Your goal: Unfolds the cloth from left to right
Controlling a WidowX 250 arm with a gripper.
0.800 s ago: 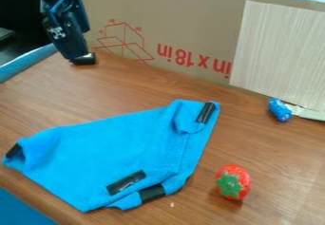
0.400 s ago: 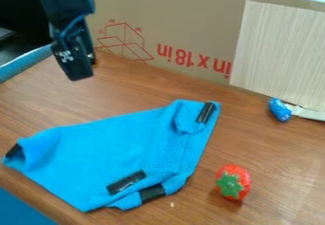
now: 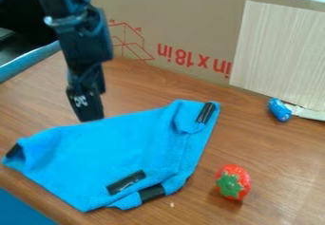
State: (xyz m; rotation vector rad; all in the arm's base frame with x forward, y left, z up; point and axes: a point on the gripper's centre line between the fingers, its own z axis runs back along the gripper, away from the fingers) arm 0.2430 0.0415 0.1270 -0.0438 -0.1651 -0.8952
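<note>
The black gripper [image 3: 90, 112] hangs at the left of the camera view, its tip over the upper left edge of the cloth; whether it touches the fabric I cannot tell. The bright blue cloth [image 3: 120, 145] lies on the wooden table, partly folded. Black strips mark its left corner, its top right corner and its lower edge. The top right corner is folded over, and layers overlap along the lower right.
A red toy strawberry [image 3: 233, 182] with a green top sits right of the cloth. A small blue object [image 3: 280, 110] lies farther back at the right. A cardboard wall [image 3: 190, 29] runs along the table's [image 3: 158, 84] back.
The arm has come down and forward from the upper left, bringing the gripper to the cloth's upper edge. The cloth and the other objects look unmoved.
</note>
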